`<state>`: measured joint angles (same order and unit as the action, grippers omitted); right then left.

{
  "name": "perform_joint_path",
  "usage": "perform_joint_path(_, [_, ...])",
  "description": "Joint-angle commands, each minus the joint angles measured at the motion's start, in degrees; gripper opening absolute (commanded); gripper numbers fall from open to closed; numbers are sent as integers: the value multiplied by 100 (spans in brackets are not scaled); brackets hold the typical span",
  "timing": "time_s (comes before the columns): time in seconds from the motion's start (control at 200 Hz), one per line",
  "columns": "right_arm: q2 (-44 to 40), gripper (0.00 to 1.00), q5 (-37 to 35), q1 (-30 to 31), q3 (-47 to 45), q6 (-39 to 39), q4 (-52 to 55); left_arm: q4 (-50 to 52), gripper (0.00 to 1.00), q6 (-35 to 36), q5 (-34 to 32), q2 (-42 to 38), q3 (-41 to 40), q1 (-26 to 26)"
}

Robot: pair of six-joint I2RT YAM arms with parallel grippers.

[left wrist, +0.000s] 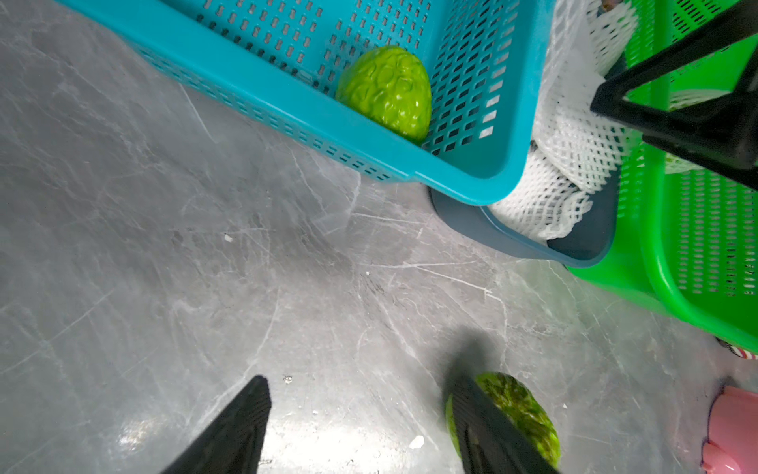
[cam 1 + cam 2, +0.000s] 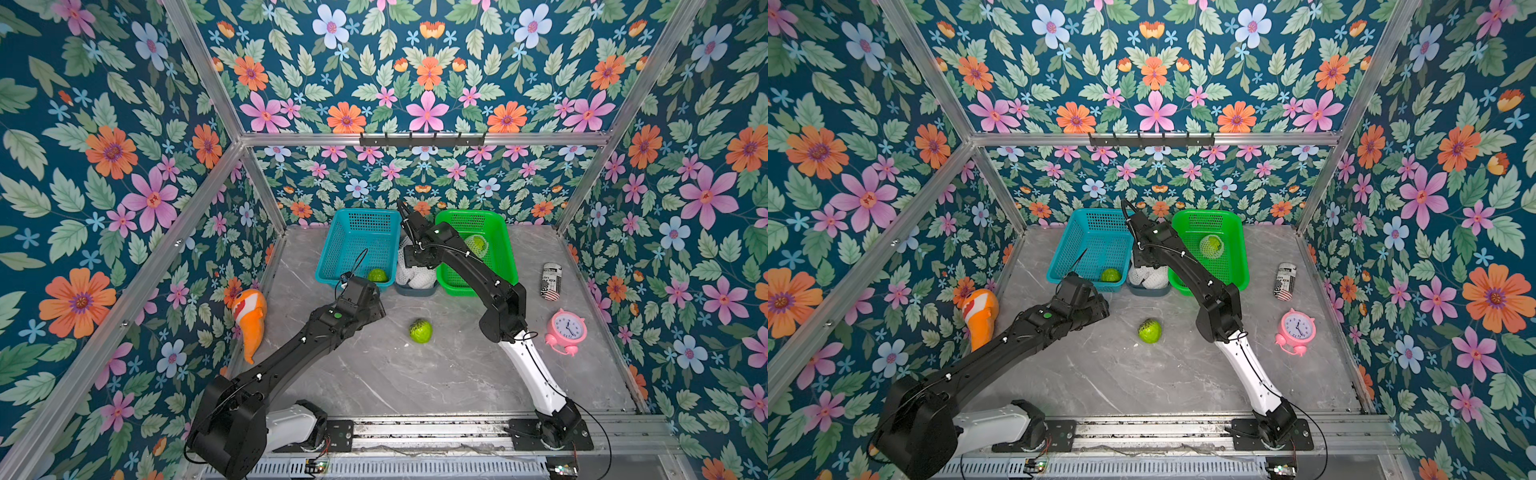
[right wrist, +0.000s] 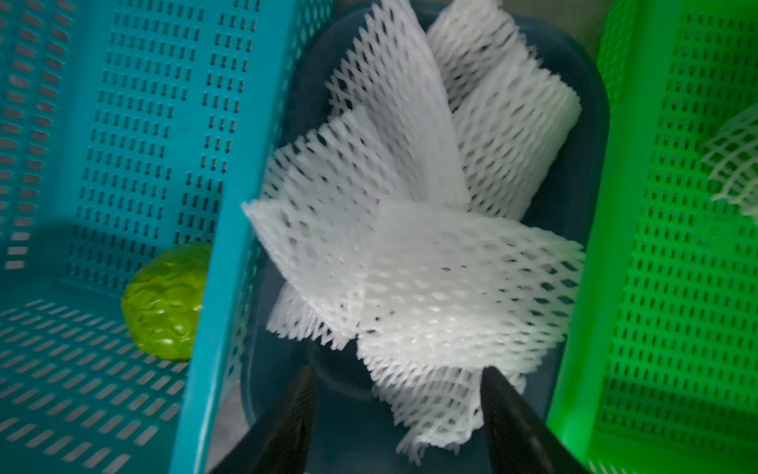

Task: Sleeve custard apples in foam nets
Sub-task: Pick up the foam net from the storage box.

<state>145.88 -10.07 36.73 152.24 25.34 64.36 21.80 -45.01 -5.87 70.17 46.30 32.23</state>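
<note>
One bare custard apple (image 2: 420, 330) (image 2: 1150, 331) lies on the grey table and shows just behind one finger in the left wrist view (image 1: 521, 410). A second custard apple (image 2: 377, 275) (image 1: 385, 92) (image 3: 166, 299) sits in the blue basket's near corner. A third (image 2: 476, 244) (image 2: 1211, 246), wrapped in white net, rests in the green basket. Loose foam nets (image 2: 409, 276) (image 3: 410, 225) fill a dark tray between the baskets. My left gripper (image 1: 361, 394) hangs open over bare table beside the first fruit. My right gripper (image 3: 398, 377) is open above the nets, one net's corner lying between its fingers.
The blue basket (image 2: 332, 266) and green basket (image 2: 505, 249) stand at the back with the dark tray (image 2: 415, 291) between them. An orange fish toy (image 2: 249, 316) lies left. A pink alarm clock (image 2: 565, 330) and a printed can (image 2: 550, 280) are on the right.
</note>
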Motion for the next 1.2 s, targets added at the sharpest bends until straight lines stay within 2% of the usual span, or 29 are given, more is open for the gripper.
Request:
perform_joint_path(0.0, [44, 68, -214, 28, -58, -35, -95, -46, 73, -20, 27, -14, -21, -24])
perform_joint_path(0.255, [385, 72, -54, 36, 218, -16, -249, -123, 73, -33, 90, 58, -77, -41])
perform_joint_path(0.405, [414, 59, -265, 37, 203, -11, -359, -141, 73, -30, 101, 49, -128, -41])
perform_joint_path(0.56, [522, 53, -373, 41, 237, -90, -352, -147, 73, -9, 111, 41, -147, -82])
perform_joint_path(0.61, [537, 53, -373, 40, 230, -111, -347, -150, 73, -3, 113, 48, -148, -85])
perform_joint_path(0.67, [593, 60, -382, 41, 239, -129, -324, -167, 73, 9, 129, 58, -157, -102])
perform_joint_path(0.73, [612, 60, -391, 43, 258, -125, -300, -185, 73, 6, 156, 83, -156, -107])
perform_joint_path(0.98, [504, 31, -391, 53, 205, -145, -396, -190, 72, -5, 149, 58, -183, -128])
perform_joint_path(1.045, [464, 16, -398, 45, 194, -182, -406, -202, 72, -1, 158, 58, -183, -138])
perform_joint_path(1.155, [393, 1, -368, 50, 178, -182, -363, -237, 72, -6, 164, 75, -167, -147])
perform_joint_path(1.2, [305, 0, -309, 49, 108, -171, -379, -249, 72, 6, 174, 84, -157, -147])
